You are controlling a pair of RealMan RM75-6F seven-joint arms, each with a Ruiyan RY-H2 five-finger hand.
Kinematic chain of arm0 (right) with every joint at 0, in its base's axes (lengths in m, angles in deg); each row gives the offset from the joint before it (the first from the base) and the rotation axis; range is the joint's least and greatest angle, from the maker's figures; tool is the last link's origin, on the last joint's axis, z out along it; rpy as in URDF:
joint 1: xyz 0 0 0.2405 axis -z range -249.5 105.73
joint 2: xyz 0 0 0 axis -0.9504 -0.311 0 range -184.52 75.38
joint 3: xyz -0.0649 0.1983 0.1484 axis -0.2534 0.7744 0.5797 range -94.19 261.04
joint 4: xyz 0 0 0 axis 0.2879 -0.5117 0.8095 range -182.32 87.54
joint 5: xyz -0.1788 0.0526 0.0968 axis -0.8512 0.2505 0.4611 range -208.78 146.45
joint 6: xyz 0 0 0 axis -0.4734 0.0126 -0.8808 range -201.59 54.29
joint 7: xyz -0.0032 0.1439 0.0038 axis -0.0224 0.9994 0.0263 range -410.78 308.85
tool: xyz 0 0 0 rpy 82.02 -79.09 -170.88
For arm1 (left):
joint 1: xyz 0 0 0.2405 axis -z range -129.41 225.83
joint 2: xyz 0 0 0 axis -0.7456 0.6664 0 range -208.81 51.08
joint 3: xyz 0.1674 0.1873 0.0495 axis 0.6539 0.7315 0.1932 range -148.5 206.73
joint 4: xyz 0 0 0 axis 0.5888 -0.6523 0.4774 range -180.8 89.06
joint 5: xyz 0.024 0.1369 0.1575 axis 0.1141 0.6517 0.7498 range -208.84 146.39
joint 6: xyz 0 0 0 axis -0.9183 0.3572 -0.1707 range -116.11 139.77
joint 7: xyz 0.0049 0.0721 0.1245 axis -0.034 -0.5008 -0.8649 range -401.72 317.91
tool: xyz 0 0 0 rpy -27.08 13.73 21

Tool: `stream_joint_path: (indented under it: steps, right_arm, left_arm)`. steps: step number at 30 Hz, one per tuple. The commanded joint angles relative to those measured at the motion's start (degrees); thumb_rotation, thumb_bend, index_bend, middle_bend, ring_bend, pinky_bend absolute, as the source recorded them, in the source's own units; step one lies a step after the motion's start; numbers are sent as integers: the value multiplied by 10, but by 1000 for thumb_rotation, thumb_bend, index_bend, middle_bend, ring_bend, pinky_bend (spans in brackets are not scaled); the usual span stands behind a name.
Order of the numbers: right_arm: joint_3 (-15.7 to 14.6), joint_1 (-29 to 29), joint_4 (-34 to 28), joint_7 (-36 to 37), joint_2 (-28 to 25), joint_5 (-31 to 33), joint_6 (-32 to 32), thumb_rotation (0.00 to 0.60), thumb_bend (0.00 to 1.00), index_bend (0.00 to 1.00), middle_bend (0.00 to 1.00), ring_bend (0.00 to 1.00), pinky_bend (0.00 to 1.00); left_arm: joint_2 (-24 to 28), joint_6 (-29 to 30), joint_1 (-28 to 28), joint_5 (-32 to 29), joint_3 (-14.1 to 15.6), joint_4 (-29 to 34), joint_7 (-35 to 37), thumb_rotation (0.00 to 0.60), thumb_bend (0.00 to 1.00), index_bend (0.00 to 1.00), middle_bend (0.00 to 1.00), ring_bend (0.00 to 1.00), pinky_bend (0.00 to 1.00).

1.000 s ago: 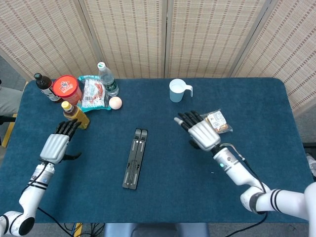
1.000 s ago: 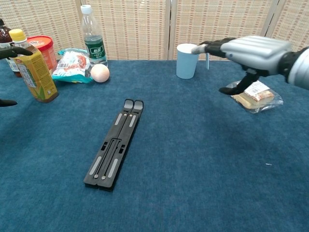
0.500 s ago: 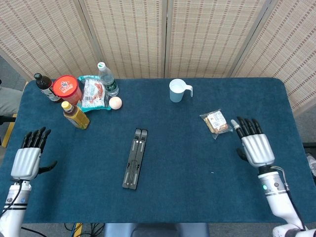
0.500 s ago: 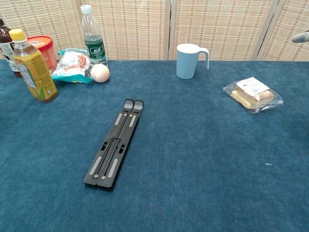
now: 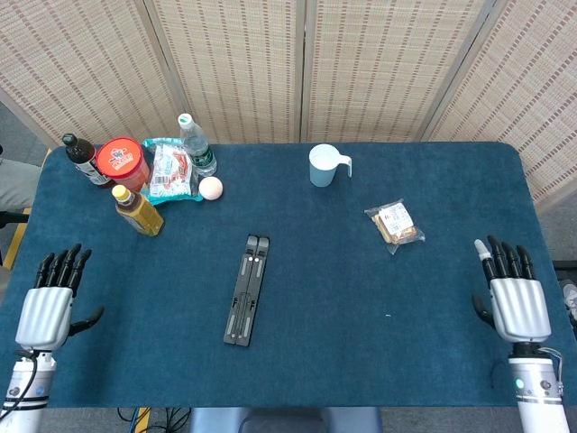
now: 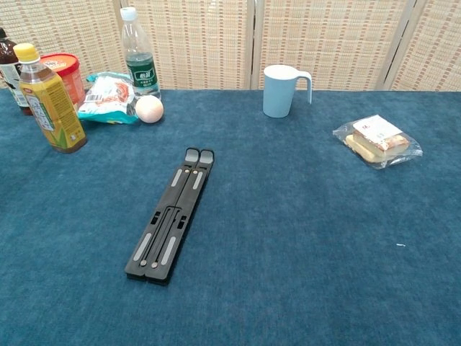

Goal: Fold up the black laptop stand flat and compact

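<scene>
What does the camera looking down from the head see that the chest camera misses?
Only the head view shows the left hand and right hand, both open, at the near table corners. The chest view adds nothing new; it only gives a lower, closer angle. Both show the black laptop stand, folded flat on the blue table, plus the blue mug, wrapped snack, egg and the bottles.

woven screen behind a blue table

a folding screen (image 5: 297, 63) of pale woven reed panels in light frames stood across the back. in front of it sat a table (image 5: 361, 298) covered in deep blue cloth, rounded at its far corners. grey floor (image 5: 18, 135) showed at the left. the light was even and soft.
</scene>
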Motion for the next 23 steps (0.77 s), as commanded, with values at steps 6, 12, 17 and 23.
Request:
stream_joint_path:
  steps: [6, 12, 17, 23]
  right_arm:
    - [-4, 33, -1, 13, -2, -19, 3, 600, 251, 0, 12, 0, 0]
    - [4, 47, 18, 31, 7, -32, 15, 600, 252, 0, 12, 0, 0]
    - [11, 53, 23, 39, 7, -53, 18, 600, 251, 0, 12, 0, 0]
    - [19, 61, 24, 47, 4, -66, 20, 600, 251, 0, 12, 0, 0]
  left_arm:
    - [-13, -6, 0, 5, -5, -14, -5, 600, 152, 0, 0, 0, 0]
    - [-26, -10, 2, 2, -16, -26, 3, 600, 152, 0, 0, 0, 0]
    - [-22, -18, 7, 7, -19, -25, 2, 600, 152, 0, 0, 0, 0]
    - [-16, -21, 3, 6, -20, -17, 5, 600, 152, 0, 0, 0, 0]
